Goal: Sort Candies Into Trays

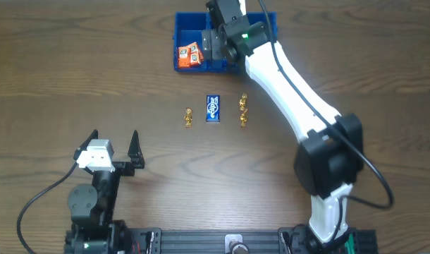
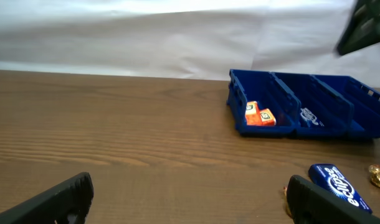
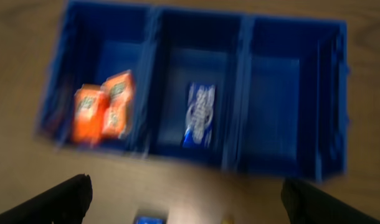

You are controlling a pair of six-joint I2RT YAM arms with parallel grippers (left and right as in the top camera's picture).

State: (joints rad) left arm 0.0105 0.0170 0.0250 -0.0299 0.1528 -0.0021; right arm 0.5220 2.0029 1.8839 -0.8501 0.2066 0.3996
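Note:
A blue three-compartment tray point(image 1: 178, 42) stands at the table's far middle. Two orange candies point(image 3: 104, 112) lie in one end compartment and a blue wrapped candy point(image 3: 200, 115) lies in the middle one; the other end compartment holds nothing. My right gripper point(image 3: 185, 193) hovers open above the tray's near wall, empty. On the table lie another blue candy point(image 1: 213, 108) and three gold candies: one point(image 1: 189, 116) to its left, a pair point(image 1: 243, 110) to its right. My left gripper point(image 1: 115, 141) is open and empty low at the near left, far from the candies.
The right arm's white link point(image 1: 292, 85) slants across the table's right half towards the tray. A white wall point(image 2: 146, 31) rises behind the table's far edge. Bare wood lies between the left gripper and the candies.

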